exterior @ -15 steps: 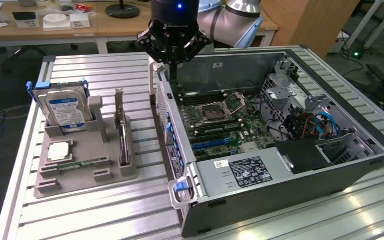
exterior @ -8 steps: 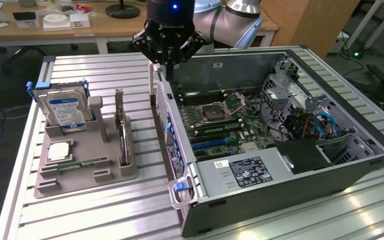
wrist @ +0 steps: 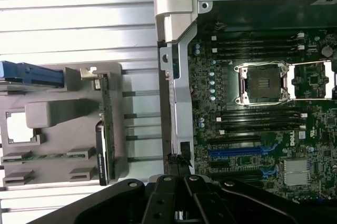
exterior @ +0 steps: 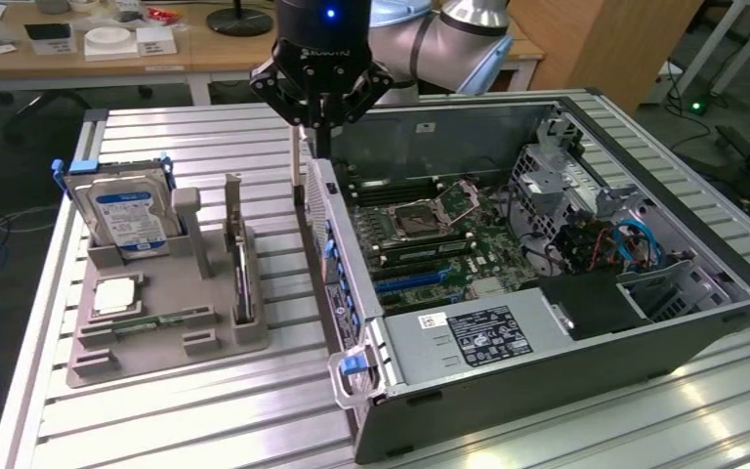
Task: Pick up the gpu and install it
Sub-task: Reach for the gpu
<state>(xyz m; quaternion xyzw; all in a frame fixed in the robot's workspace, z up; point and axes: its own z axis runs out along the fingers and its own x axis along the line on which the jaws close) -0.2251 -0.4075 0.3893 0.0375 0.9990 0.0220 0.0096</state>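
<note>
- The gpu [exterior: 235, 256] is stood on edge in a slot of the grey holder [exterior: 114, 357], just beside the computer case [exterior: 545, 391], on the exterior view's left of it.
- The gripper [exterior: 323, 127] is shut and empty, poised above the case wall nearest the card.
- Judging by the card's upright stance, its top edge is best gripped squarely and lifted straight, so that the hard drive [exterior: 121, 210], farther from the case, is not touched.

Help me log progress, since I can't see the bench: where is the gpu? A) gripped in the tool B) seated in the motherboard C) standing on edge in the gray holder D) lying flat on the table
C: the gpu stands on edge in a slot of the gray holder, outside the computer case.
</note>
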